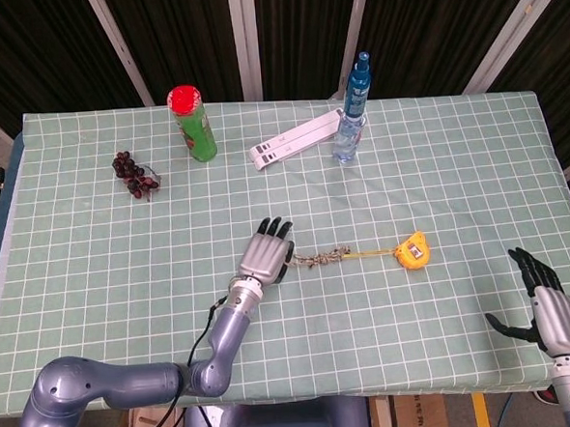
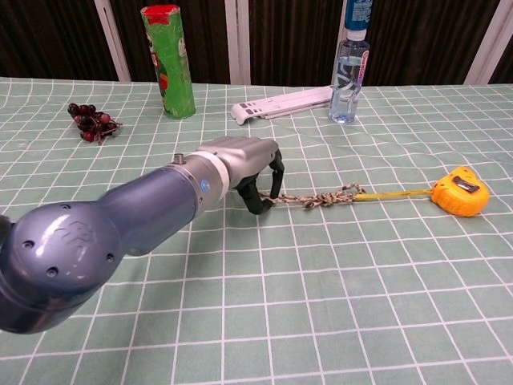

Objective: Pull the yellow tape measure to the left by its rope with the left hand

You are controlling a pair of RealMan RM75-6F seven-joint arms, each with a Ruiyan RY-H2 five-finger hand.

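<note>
The yellow tape measure (image 1: 411, 252) (image 2: 458, 191) lies right of the table's middle. A short length of yellow tape runs from it to a braided rope (image 1: 324, 257) (image 2: 311, 198) stretched out leftward. My left hand (image 1: 266, 252) (image 2: 247, 164) sits palm down at the rope's left end. Its fingers curl down and pinch that end against the thumb. My right hand (image 1: 546, 306) hangs off the table's near right corner with fingers spread and nothing in it; the chest view does not show it.
On the green checked tablecloth (image 1: 95, 273), a green can with a red lid (image 1: 192, 122) (image 2: 168, 60) and dark grapes (image 1: 135, 174) (image 2: 91, 120) stand far left. A white folded stand (image 1: 295, 138) (image 2: 280, 104) and blue-capped bottle (image 1: 350, 113) (image 2: 349, 72) lie at the back.
</note>
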